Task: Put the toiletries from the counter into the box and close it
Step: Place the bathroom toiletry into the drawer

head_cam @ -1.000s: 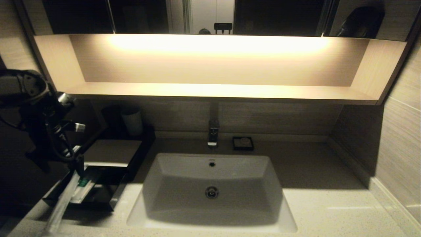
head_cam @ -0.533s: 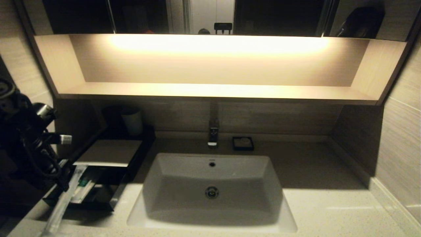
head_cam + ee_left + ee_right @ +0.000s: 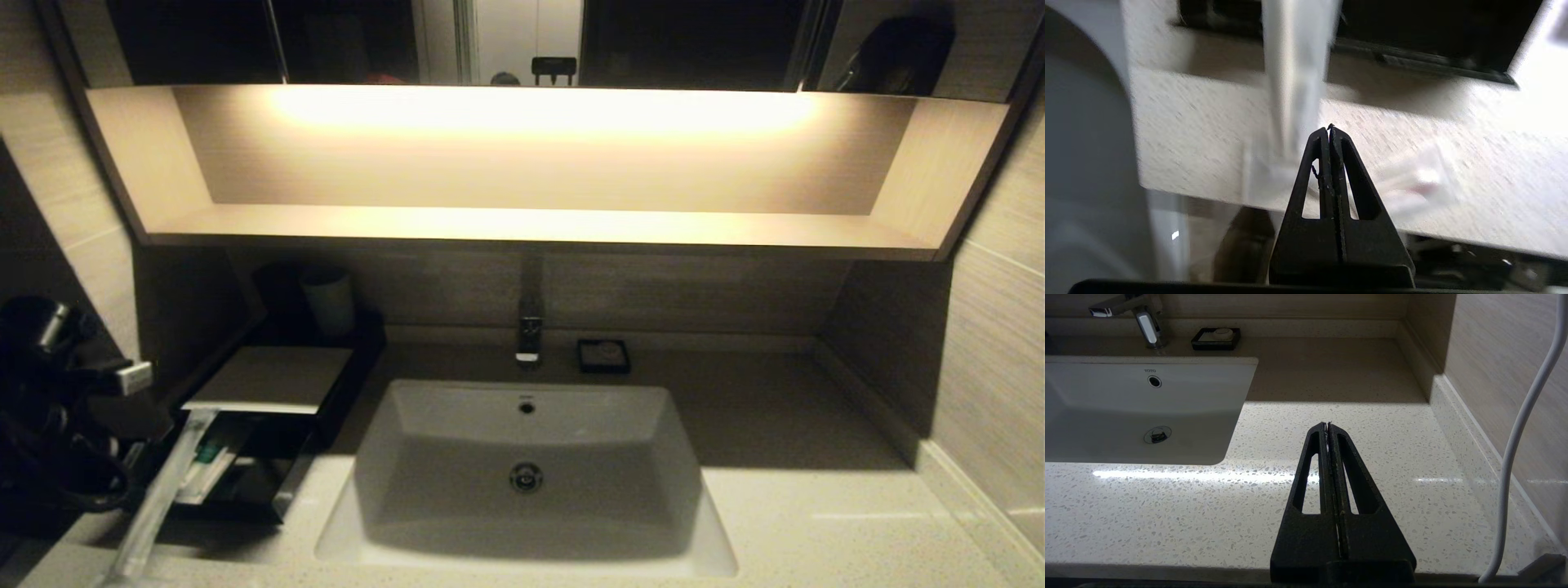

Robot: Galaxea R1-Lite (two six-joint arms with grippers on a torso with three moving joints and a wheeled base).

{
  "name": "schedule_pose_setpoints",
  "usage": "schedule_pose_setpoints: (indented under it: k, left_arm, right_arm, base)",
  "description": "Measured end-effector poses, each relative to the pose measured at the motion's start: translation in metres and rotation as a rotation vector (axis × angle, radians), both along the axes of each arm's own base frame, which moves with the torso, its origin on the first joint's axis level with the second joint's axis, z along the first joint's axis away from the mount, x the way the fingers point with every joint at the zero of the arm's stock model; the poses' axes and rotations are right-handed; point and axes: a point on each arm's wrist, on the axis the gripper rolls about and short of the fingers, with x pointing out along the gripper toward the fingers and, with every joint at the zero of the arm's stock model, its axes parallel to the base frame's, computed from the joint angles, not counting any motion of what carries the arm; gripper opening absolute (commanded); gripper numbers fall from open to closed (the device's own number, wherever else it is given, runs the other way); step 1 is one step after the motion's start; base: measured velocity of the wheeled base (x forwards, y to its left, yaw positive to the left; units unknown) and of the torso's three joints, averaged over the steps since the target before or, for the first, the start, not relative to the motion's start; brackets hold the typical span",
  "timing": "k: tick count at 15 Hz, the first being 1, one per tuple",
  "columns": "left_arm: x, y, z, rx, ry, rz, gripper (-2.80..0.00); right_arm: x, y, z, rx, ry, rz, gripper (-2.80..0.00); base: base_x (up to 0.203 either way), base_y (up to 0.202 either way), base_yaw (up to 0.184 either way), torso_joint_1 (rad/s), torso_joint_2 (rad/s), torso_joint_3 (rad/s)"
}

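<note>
The box, black with a beige top panel, stands left of the basin with its drawer slid out. A long clear-wrapped stick lies slanted, one end in the drawer and the other on the counter. A white tube with a green mark rests inside the drawer. In the left wrist view the stick runs from the drawer toward my left gripper, which is shut and empty just short of it. A pale sachet lies on the counter beside it. My right gripper is shut and empty over the counter right of the basin.
The white basin fills the counter's middle, with a tap and a small black dish behind it. A pale cup stands behind the box. A white cable hangs beside the right wall.
My left arm has drawn back left and down, away from the drawer, and its gripper has gone from open to shut. The clear-wrapped stick stays slanted over the drawer's front edge.
</note>
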Motion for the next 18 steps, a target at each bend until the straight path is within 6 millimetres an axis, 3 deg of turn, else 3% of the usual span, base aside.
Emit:
schedule_pose_setpoints:
  k: [5,8,13,14,18]
  left_arm:
    - [-0.017,0.007,-0.007,0.011,-0.029,0.010,-2.80]
    - [-0.018,0.016,-0.021,0.037,-0.103,-0.002,-2.80]
    - [-0.020,0.018,-0.028,0.020,-0.104,0.000,-2.80]
    - [-0.020,0.018,-0.030,0.016,-0.101,-0.001,0.00]
    - [-0.025,0.016,-0.033,-0.005,-0.089,-0.011,0.00]
  right_arm:
    - [0.000,0.000,0.000,0.000,0.000,0.000,-2.80]
    - [0.000,0.000,0.000,0.000,0.000,0.000,-2.80]
    - [0.000,0.000,0.000,0.000,0.000,0.000,-2.80]
    - [0.000,0.000,0.000,0.000,0.000,0.000,-2.80]
    - [0.000,0.000,0.000,0.000,0.000,0.000,-2.80]
  base:
    - [0.000,0.000,0.000,0.000,0.00,0.000]
    - [0.000,0.000,0.000,0.000,0.00,0.000]
    - [0.000,0.000,0.000,0.000,0.00,0.000]
    - [0.000,0.000,0.000,0.000,0.00,0.000]
    - [0.000,0.000,0.000,0.000,0.00,0.000]
